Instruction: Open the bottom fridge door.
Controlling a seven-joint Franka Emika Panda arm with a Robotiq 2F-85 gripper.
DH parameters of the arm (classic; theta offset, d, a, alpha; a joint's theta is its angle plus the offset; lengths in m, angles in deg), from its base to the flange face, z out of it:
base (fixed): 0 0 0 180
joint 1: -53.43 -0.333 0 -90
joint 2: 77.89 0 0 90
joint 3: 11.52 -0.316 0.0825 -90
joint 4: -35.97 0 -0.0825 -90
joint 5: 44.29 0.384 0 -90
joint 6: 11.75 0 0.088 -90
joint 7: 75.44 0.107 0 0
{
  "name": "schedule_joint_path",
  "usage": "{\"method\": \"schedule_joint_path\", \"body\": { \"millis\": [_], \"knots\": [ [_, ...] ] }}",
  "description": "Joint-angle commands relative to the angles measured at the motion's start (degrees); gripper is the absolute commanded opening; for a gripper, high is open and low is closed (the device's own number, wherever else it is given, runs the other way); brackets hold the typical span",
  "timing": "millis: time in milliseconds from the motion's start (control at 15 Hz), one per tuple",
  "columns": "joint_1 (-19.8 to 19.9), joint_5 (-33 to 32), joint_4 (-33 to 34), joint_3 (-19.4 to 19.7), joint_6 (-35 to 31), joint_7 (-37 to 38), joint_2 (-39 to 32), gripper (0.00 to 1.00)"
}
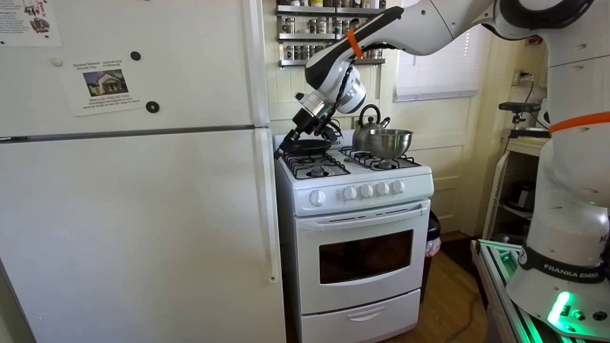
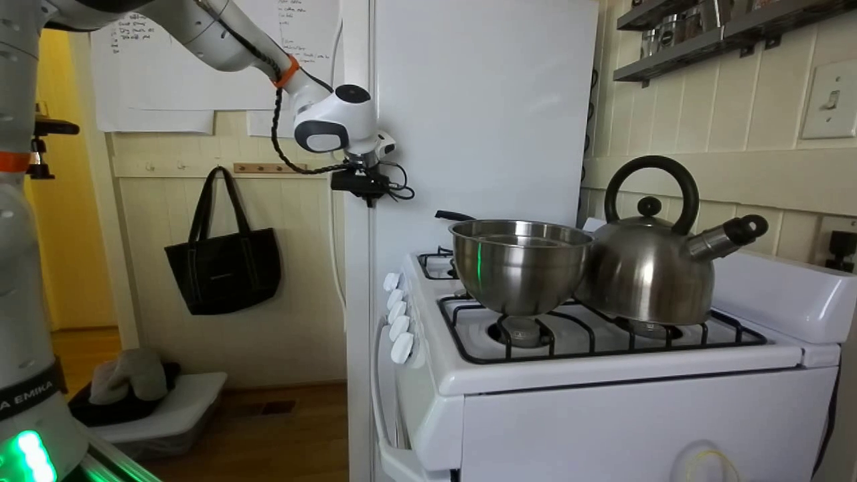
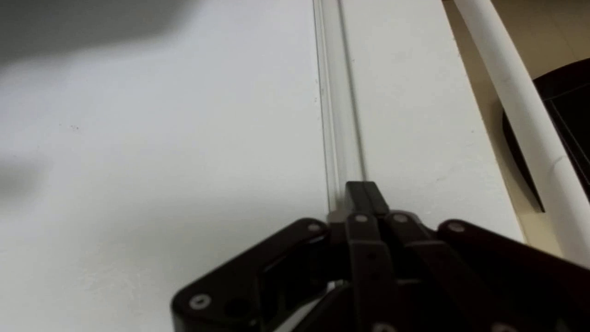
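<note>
Arm (image 1: 419, 28), in an exterior view: base (image 1: 564, 290) at the right, my links extend leftward over the stove (image 1: 334, 206), wrist (image 1: 333, 88) bent down.
Bottom fridge door (image 1: 128, 228): tall, smooth, plain white panel left of the stove, closed, under the freezer door (image 1: 190, 62).
Handle (image 1: 267, 205): long white strip down that door's right edge.
Gripper (image 1: 279, 153): slants down and left, tip just beside the handle's upper end; contact cannot be judged.
Freezer door: white, carrying papers (image 1: 106, 88) and round black magnets (image 1: 152, 106).
Stove: white, rounded corners, five round knobs (image 1: 367, 191), black grates (image 1: 315, 166), dark oven window (image 1: 366, 257).

Arm, in an exterior view (image 2: 227, 40): I extend from the upper left and slope down rightward, braided black cable (image 2: 276, 127) looping below my wrist.
Fridge side (image 2: 482, 120): broad, flat, faintly glossy white; bottom fridge door belongs to the narrow upright strip (image 2: 359, 301) along its left.
Gripper, in an exterior view (image 2: 370, 201): small, dark, seen against the fridge side's left edge; finger spacing cannot be told.
Bowl (image 2: 519, 274): polished steel, round, on a grate.
Kettle (image 2: 649, 274): brushed steel dome with black arched grip, beside the bowl.

Gripper, in the wrist view (image 3: 368, 186): my fingers are together, pads (image 3: 377, 200) meeting, tips at the seam between gasket (image 3: 339, 101) and door edge (image 3: 410, 101); whether they touch it, I cannot tell.
Gasket: pale ribbed strip.
Door edge: flat matte white.
White bar (image 3: 511, 87): rounded, apart from the door edge.
</note>
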Motion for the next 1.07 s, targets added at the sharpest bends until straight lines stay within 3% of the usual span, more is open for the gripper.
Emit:
{"method": "schedule_joint_path", "body": {
  "millis": [0,200,400,667,1000],
  "knots": [
    [-0.3,2.8,0.9,-1.1,-2.0,-2.9,-1.4,0.0],
    [-0.1,4.4,1.1,-1.5,-1.6,-4.1,-1.7,0.0],
    [0.7,7.9,2.1,-2.1,6.1,-5.5,-2.0,0.0],
    [-0.5,10.6,2.0,-1.4,10.1,-7.8,-2.4,0.0],
    [-1.1,12.0,1.2,-1.2,10.7,-9.1,-1.8,0.0]
  ]
}}
